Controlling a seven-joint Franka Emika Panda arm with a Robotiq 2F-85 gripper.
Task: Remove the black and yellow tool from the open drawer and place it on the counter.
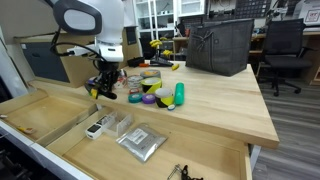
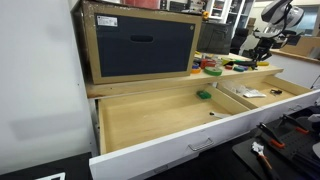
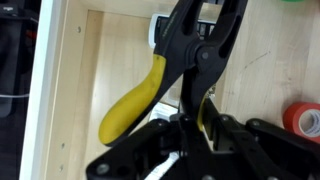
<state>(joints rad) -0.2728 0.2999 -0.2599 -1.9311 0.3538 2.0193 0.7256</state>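
The black and yellow tool is a spring clamp with a black head and yellow handles. My gripper is shut on one of its handles and holds it in the air. In an exterior view the gripper hangs over the near edge of the wooden counter, just above the open drawer, with the tool in it. In an exterior view the gripper is far off at the right end, above the open drawer; the tool is too small to make out there.
Tape rolls and a green object lie on the counter beside the gripper, and a black basket stands behind them. The drawer holds a small box and a silver bag. A red roll shows in the wrist view.
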